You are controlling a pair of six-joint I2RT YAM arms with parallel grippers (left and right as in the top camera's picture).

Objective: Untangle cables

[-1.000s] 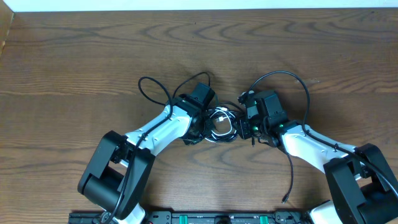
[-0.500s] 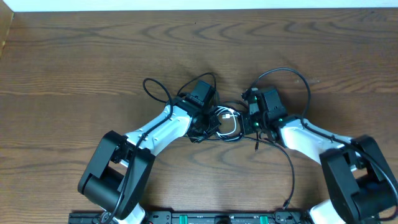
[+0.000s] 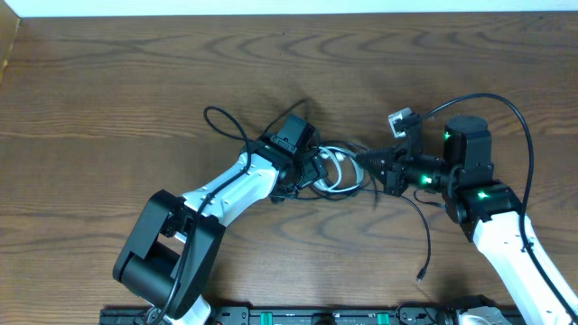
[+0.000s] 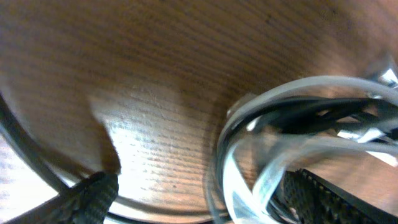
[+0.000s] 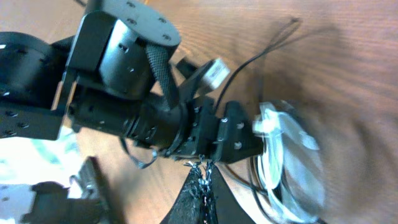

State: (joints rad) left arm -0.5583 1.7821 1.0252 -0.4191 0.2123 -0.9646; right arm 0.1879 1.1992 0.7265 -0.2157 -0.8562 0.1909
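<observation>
The cables (image 3: 341, 173) lie tangled at the table's middle, a white loop among black strands. My left gripper (image 3: 316, 168) stands over their left side, open. In the left wrist view its fingers (image 4: 93, 196) are far apart, with the white and black cables (image 4: 292, 118) blurred near the right one and the left gripper (image 4: 208, 198) holding nothing. My right gripper (image 3: 368, 161) is at the bundle's right end, shut on a thin black cable. Its tips (image 5: 204, 180) press together beside the white coil (image 5: 289, 155). One black cable (image 3: 423, 236) trails toward the front edge and ends in a plug.
Thicker black arm cables (image 3: 226, 128) (image 3: 492, 101) loop beside the left wrist and over the right wrist. A dark rail (image 3: 289, 317) runs along the front edge. Bare wood (image 3: 135, 72) spreads behind and to the left.
The right arm has pulled back to the right with its gripper shut, drawing the bundle out that way. The left gripper has gone from shut to wide open.
</observation>
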